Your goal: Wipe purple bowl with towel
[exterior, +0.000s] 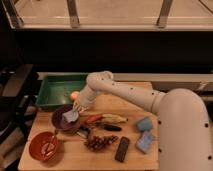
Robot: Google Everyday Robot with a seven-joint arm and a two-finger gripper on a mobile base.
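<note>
Camera view: gripper [76,109] pinched shut on towel [71,117], low over wooden table [80,158]. Directly beneath gripper, purple bowl [59,123], with towel hanging into it. Toward near table edge from gripper, red-orange bowl [35,150]; just behind gripper, green tray [50,97]; off to its other side, banana [114,118] and grapes [100,142].

Likely a test lab; a wooden table [100,158] holds a green bin [54,93] and grapes [100,142]. The gripper [77,108] holds the towel [70,117] in the purple bowl [58,121].
</note>
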